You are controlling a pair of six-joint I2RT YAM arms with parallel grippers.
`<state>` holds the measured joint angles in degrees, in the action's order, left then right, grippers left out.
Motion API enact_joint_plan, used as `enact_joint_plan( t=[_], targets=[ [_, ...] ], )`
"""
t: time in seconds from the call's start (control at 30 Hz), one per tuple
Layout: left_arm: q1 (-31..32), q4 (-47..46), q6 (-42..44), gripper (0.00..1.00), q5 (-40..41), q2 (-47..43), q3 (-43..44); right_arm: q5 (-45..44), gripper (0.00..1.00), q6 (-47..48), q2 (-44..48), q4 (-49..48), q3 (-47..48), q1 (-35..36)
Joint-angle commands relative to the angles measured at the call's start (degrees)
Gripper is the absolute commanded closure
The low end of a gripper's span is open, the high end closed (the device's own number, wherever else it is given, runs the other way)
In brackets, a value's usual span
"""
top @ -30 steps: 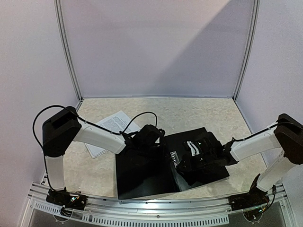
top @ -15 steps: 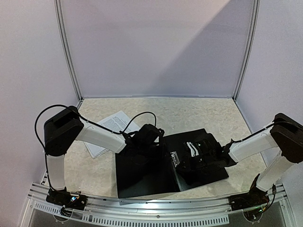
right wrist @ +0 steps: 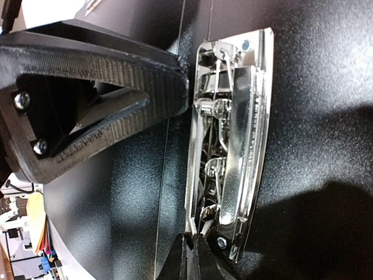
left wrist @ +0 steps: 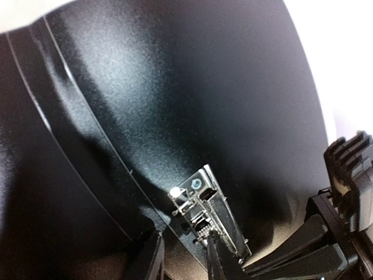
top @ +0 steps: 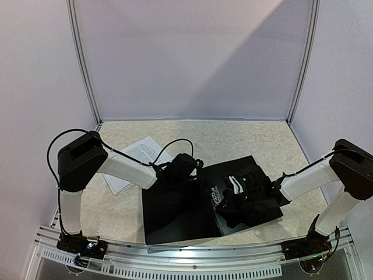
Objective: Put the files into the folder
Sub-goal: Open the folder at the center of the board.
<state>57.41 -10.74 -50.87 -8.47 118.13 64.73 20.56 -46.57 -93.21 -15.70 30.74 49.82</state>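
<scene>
Folder update: the flat black rectangular folder [top: 169, 224] lies open on the pale speckled bench [top: 233, 140], near the front edge, with both arms reaching in over its middle. Its shiny metal clip [right wrist: 233, 134] sits on the right-hand leaf, just beside the spine crease, and shows as a small pale strip [top: 213, 195] by the spine in the top view.

The left gripper [left wrist: 182, 259] hangs low over the folder right at the spine. Its two fingers stand a little apart with bare black cover showing between them, so it has hold of nothing. One finger [left wrist: 213, 254] sits just beside the near end of the clip (touching or not, I can't tell).

The right gripper [right wrist: 189, 256] comes at the clip from the other side. Its jaws are squeezed together, with the tips right at one end of the clip's base plate. Whether they've actually pinched a bit of the metal or are just pressed against it isn't clear from the wrist view. The two grippers end up very near each other across the clip.

The thin white printed paper files [top: 133, 153] aren't in the folder. They lie flat on the bench off to the left and farther back, partly hidden behind the left arm and well apart from both grippers.
</scene>
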Motion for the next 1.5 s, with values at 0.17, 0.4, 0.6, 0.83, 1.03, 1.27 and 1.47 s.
enact_joint_plan(
  t=[0.17,0.4,0.6,0.83,1.03,1.27,1.47],
  targets=[
    [-1.4,0.55,-0.5,0.73,0.65,2.09,1.11,-1.52,0.99,-3.03,-4.03,-0.19,-2.03,0.09],
    [-2.01,2.72,-0.72,0.78,2.67,4.27,1.15,-4.25,1.0,-3.97,-3.05,2.14,-2.42,0.08],
    [-2.17,3.25,-0.9,0.84,2.45,6.49,1.61,-10.44,1.0,-0.62,-0.48,12.23,1.38,0.02],
    [-2.21,8.45,1.2,0.93,3.59,8.7,5.29,-17.14,1.0,4.04,-1.44,22.8,6.5,0.21],
    [-2.25,10.56,2.92,1.0,4.39,10.28,7.45,-17.55,1.0,3.85,-1.55,24.52,7.46,0.25],
    [-2.3,13.09,3.52,1.0,4.9,11.15,8.05,-22.02,1.0,5.88,-3.43,30.12,10.77,0.22],
    [-2.27,13.02,3.94,1.0,5.09,11.29,7.96,-22.24,1.0,4.47,-6.28,29.33,8.73,0.21]
  ],
)
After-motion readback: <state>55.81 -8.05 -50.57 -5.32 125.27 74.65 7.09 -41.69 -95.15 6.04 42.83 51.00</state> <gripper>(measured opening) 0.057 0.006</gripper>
